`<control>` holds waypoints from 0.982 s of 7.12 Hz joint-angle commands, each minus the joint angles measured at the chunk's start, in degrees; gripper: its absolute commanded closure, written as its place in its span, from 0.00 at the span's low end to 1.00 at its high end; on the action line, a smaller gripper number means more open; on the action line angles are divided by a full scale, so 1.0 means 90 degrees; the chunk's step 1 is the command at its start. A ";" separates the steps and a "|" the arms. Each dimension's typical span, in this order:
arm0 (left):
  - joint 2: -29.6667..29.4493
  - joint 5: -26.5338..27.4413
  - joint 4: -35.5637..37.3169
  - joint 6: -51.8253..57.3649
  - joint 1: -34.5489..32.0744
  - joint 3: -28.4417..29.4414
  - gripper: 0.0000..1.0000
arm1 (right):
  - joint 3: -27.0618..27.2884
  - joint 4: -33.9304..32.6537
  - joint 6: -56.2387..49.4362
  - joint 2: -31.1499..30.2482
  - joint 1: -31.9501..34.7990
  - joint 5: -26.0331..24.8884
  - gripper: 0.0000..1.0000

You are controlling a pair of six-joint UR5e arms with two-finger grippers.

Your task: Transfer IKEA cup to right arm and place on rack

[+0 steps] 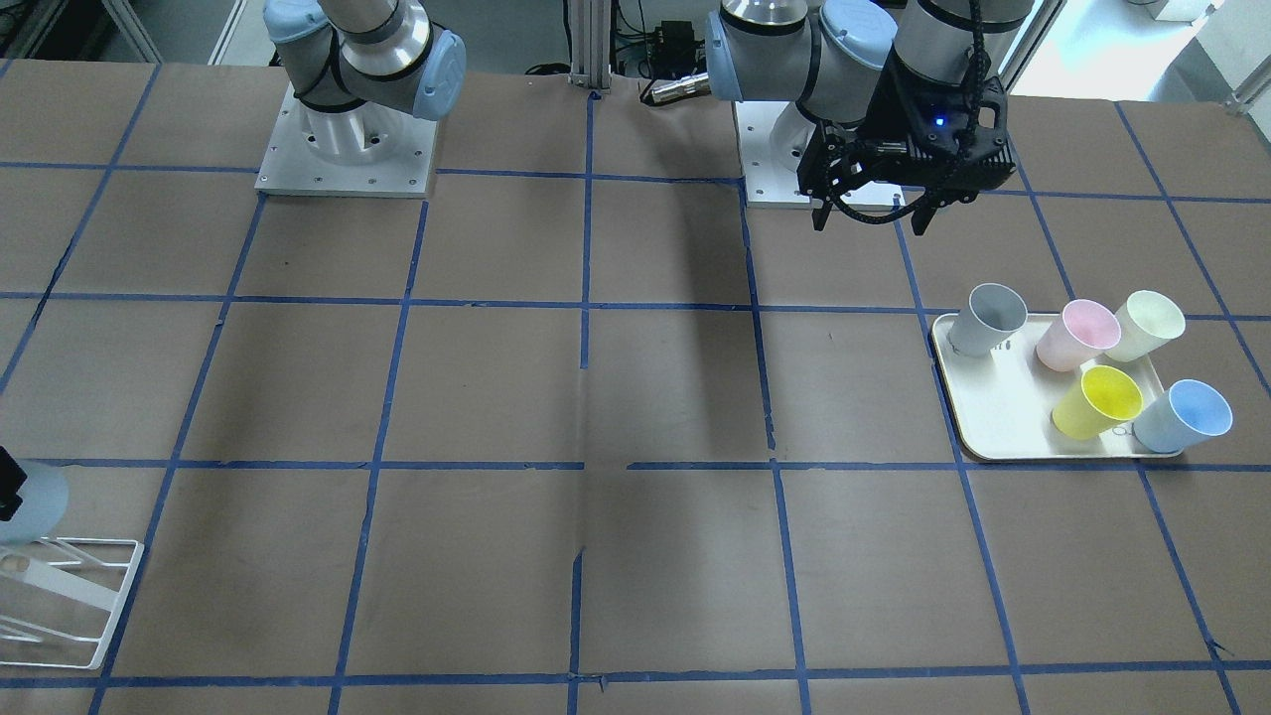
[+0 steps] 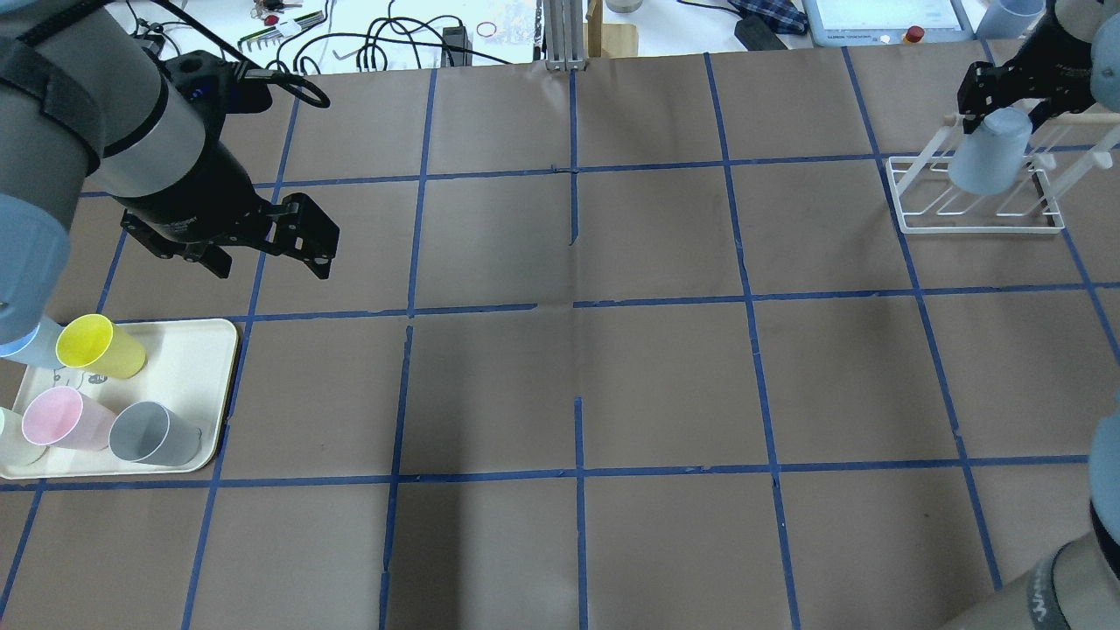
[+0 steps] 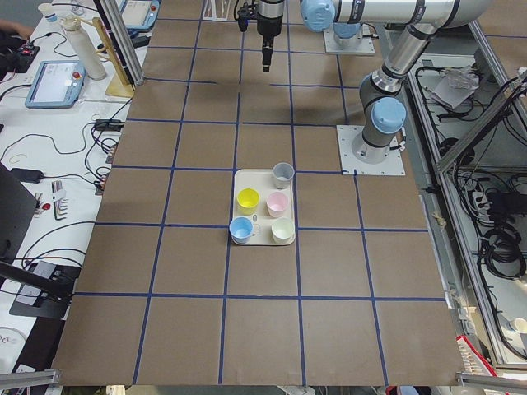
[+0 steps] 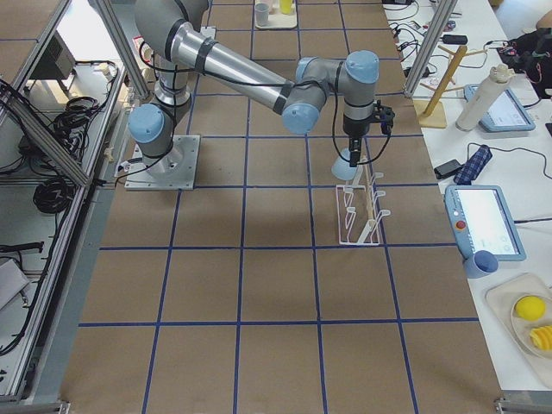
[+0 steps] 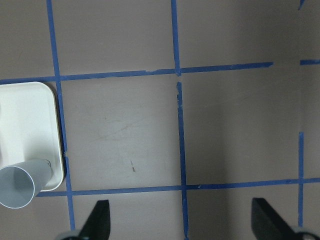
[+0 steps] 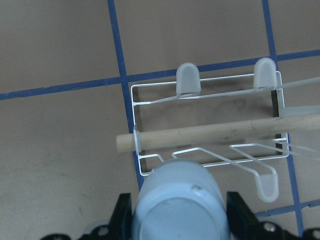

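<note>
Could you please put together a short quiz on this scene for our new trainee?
1. True or false: the left gripper is holding a cup.
2. The IKEA cup held by the right gripper at the rack is: A) upright, B) upside down, C) lying on its side.
3. How many cups are on the tray?

Key
1. False: its jaws are open and empty.
2. B
3. Five
</note>
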 commanded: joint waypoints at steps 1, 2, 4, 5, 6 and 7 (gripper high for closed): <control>0.0088 0.0063 0.0000 0.0083 -0.0004 -0.0008 0.00 | -0.0010 -0.0049 -0.0001 0.0009 0.0000 -0.0010 0.00; 0.0051 0.0073 -0.0098 0.0006 -0.0004 -0.0017 0.00 | -0.0010 -0.0039 -0.0002 -0.0059 0.0019 0.0000 0.00; -0.0038 0.0073 -0.0099 0.0015 -0.0014 -0.0027 0.00 | -0.0029 0.0144 0.0028 -0.0273 0.0107 -0.0010 0.00; -0.0018 0.0073 -0.0099 0.0025 -0.0014 -0.0027 0.00 | -0.0058 0.0581 0.0076 -0.0487 0.0320 0.0029 0.00; -0.0057 0.0073 -0.0099 0.0035 -0.0014 -0.0027 0.00 | -0.0117 0.1098 0.0164 -0.0711 0.0670 0.0242 0.00; -0.0077 0.0073 -0.0099 0.0054 -0.0014 -0.0027 0.00 | -0.0107 0.1461 0.0338 -0.0965 0.1012 0.0254 0.00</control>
